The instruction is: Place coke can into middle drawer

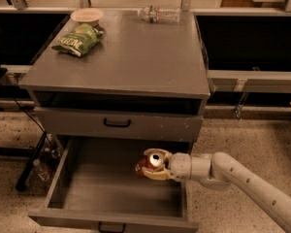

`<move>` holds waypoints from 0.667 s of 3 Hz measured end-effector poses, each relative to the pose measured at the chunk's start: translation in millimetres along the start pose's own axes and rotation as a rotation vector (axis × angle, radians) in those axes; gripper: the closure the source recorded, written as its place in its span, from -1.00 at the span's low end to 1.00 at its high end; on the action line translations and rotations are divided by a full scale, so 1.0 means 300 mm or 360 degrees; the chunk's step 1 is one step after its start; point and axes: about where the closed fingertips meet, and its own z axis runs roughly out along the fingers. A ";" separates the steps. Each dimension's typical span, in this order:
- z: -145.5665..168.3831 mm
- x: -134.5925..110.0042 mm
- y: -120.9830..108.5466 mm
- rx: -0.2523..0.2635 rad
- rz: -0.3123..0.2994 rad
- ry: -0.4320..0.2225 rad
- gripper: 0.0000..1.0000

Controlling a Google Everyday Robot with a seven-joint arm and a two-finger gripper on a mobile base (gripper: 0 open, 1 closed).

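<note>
1. Hand (146,166): I see its cream, rounded fingers pressed against the coke can from both sides, pinching it.
2. Coke can (152,160): a small red metal cylinder, tipped so that its round silver top faces the camera. It sits over the right side of the open tray; I cannot tell whether it touches the tray floor.
3. Arm (242,183): smooth off-white tubular sections with a bulbous wrist, reaching in from the lower right.
4. Middle drawer (111,183): pulled out. It is a wide, flat-bottomed tray in matt grey with low straight walls and a small black handle on its front.
5. Upper drawer (150,126): shut, with a flat grey front, pale flecks and a black handle.
6. Tabletop (136,62): a plain, smooth grey slab with squared edges.
7. Chip bag (76,39): crinkled green foil lying at the back left, just beside a shallow round pale bowl (87,16).
8. Water bottle (159,14): clear ribbed plastic, lying on its side at the back edge.
9. Floor (262,140): speckled beige.
</note>
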 end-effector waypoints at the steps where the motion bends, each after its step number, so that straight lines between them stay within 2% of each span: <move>1: 0.000 0.000 0.000 0.0000 0.0000 0.0000 1.00; 2: 0.018 0.113 0.042 -0.0022 0.0061 -0.0014 1.00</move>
